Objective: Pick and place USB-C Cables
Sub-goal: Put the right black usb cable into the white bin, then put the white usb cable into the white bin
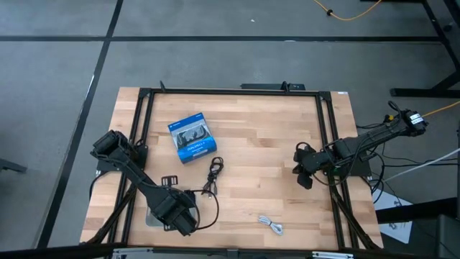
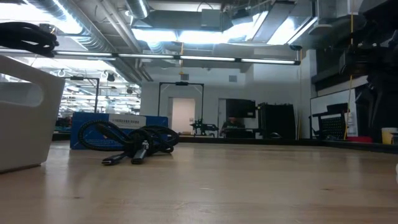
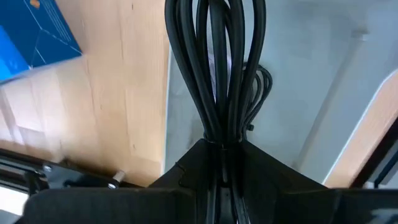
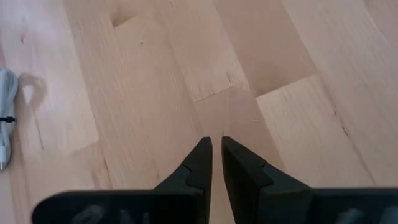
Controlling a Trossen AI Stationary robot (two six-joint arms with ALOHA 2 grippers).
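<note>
The left pincer [image 3: 217,134] is clamped on a black cable bundle [image 3: 214,68], holding it above a white bin [image 1: 154,214] at the worktop's [image 1: 251,129] near left corner. Another black cable [image 1: 213,173] lies mid-worktop beside the blue box [image 1: 191,137]. A white cable [image 1: 272,225] rests near the front edge. The right pincer [image 4: 213,152], nearly closed and empty, hovers at the right side.

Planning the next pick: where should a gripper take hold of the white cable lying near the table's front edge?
Probably across the middle of the white cable, coming straight down. It lies flat as a narrow bundle with bare wood on both sides, so fingers can straddle it crosswise.
</note>
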